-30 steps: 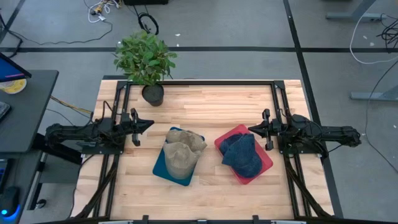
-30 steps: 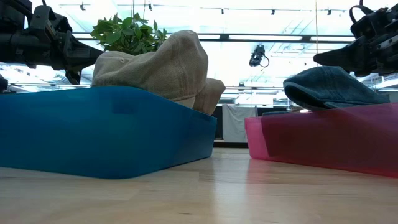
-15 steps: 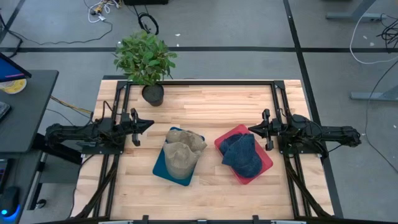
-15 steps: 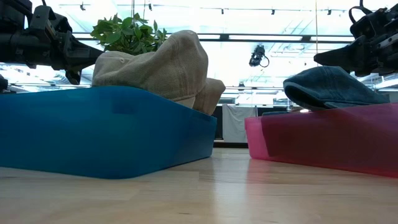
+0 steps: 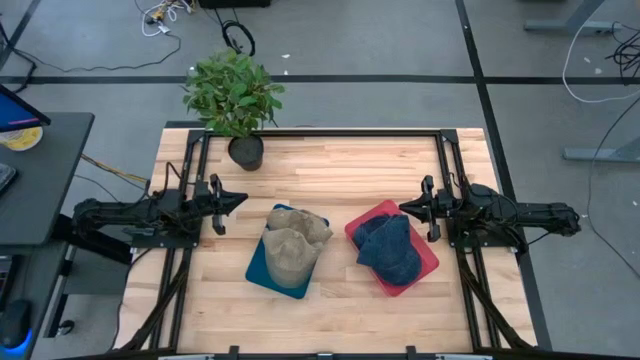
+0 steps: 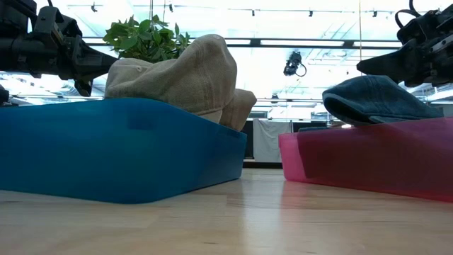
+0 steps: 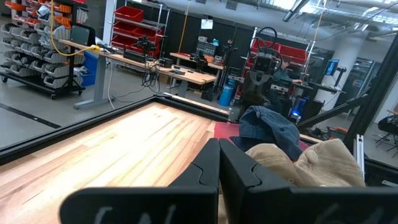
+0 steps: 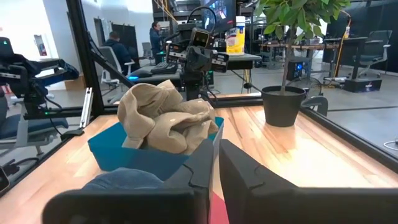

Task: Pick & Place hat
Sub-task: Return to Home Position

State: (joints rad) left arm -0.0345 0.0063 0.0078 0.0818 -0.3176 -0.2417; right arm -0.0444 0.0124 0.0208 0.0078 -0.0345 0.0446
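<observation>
- While both dark arms are stretched out low and level from opposite sides of the light wooden table (image 5: 340,165), each is pointed inward toward the middle, and nothing is held by either.
- The left gripper (image 5: 232,201) is held above the boards at the table's left side, just beside the translucent blue plastic bin (image 5: 258,272) but apart from it; in the left wrist view its fingers (image 7: 205,171) are seen pressed together on nothing.
- The right gripper (image 5: 408,208) is held in mirrored pose at the right side, its tip near the far corner of the translucent pink plastic bin (image 5: 425,268); its fingers (image 8: 202,168) are likewise brought together, with nothing between them.
- The tan fabric caps (image 5: 292,245) are piled in the blue bin, heaped well above its rim in the low view.
- The dark blue denim caps (image 5: 392,248) are lain in the pink bin, one crown raised above its wall.
- The two bins are set side by side near the table's middle.
- A green potted plant in a black pot (image 5: 232,95) is stood at the far left edge of the table.
</observation>
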